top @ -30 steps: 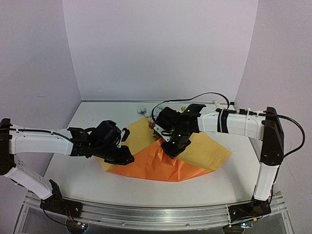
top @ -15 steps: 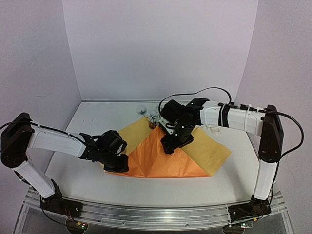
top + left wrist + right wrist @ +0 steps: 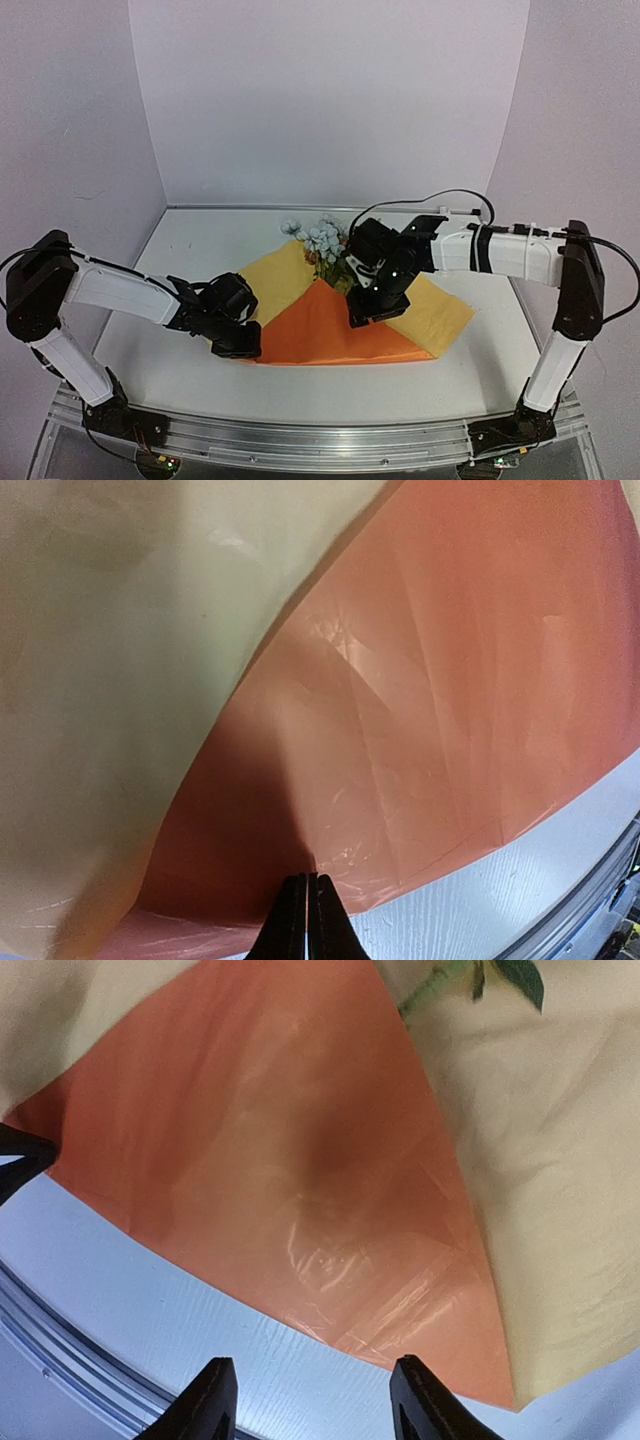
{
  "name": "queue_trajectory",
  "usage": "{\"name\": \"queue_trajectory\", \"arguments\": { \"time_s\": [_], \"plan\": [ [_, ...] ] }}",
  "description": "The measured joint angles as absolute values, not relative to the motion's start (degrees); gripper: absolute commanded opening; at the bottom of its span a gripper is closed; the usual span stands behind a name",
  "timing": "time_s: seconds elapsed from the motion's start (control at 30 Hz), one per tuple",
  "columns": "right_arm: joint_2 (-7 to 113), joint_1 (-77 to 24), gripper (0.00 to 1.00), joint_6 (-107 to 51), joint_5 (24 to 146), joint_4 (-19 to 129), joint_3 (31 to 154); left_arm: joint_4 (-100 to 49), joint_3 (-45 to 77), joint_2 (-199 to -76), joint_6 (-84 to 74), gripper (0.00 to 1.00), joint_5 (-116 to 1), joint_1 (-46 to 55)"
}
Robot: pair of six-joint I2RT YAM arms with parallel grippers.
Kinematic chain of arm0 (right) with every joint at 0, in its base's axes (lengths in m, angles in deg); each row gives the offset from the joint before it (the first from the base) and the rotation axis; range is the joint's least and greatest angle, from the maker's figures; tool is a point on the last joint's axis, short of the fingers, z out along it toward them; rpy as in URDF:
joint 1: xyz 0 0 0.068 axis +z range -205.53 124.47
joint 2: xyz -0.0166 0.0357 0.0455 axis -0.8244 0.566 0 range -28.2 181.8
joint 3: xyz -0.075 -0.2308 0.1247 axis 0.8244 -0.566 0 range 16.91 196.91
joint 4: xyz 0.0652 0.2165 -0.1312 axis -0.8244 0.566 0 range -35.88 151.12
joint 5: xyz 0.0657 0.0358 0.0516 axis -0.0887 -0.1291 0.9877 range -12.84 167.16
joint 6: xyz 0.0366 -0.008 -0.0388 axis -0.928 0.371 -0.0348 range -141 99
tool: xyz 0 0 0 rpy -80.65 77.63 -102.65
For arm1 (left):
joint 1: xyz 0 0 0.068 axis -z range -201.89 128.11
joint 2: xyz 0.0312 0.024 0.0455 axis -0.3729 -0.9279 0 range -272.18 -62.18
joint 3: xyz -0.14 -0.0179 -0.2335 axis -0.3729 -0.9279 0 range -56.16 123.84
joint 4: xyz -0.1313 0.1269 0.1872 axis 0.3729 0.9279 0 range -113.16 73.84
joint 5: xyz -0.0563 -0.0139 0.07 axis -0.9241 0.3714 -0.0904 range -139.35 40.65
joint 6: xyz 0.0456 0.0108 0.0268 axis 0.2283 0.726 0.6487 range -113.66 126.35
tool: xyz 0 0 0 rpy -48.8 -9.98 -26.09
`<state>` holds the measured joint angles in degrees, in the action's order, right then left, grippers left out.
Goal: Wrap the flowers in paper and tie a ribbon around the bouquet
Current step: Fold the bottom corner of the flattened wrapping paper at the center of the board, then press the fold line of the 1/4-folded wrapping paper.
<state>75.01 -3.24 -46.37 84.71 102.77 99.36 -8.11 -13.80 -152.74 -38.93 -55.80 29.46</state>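
The paper (image 3: 330, 330) lies on the table with an orange flap folded over its yellow face (image 3: 435, 310). The flowers (image 3: 322, 240), pale blue and white, stick out at the sheet's far edge; a green stem (image 3: 435, 988) shows on the yellow. My left gripper (image 3: 240, 348) sits at the flap's near left corner, shut on the paper's (image 3: 450, 680) orange edge, a crease running up from its tips (image 3: 306, 880). Just above the flap's right slope hovers my right gripper (image 3: 362, 315), open with nothing between its fingers (image 3: 315, 1385). The ribbon shows at the back right of the table.
The white table (image 3: 180, 260) is walled at the back and both sides. A metal rail (image 3: 300, 440) runs along its near edge, close below the paper. A black cable (image 3: 430, 195) loops over the right arm.
The lifted orange flap has been folded down flat. My right gripper has opened, let go of the paper and shifted right. The left gripper has moved down to the near left corner.
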Motion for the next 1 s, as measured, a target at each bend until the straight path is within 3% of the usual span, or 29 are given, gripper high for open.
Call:
{"name": "queue_trajectory", "arguments": {
  "time_s": [0.47, 0.8, 1.0],
  "plan": [
    [74.5, -2.4, 0.33, -54.9, 76.4, 94.1, 82.4, -7.7, -9.3, -155.8, -36.1, 0.03, -55.9, 29.5],
    [72.4, -2.4, 0.30, -58.9, 70.6, 91.3, 74.1, -7.8, -8.6, -158.3, -35.4, 0.01, -57.6, 29.2],
    [69.1, -2.4, 0.37, -59.8, 68.2, 90.9, 71.5, -8.1, -8.4, -158.6, -34.4, 0.04, -58.5, 28.9]
  ]
}}
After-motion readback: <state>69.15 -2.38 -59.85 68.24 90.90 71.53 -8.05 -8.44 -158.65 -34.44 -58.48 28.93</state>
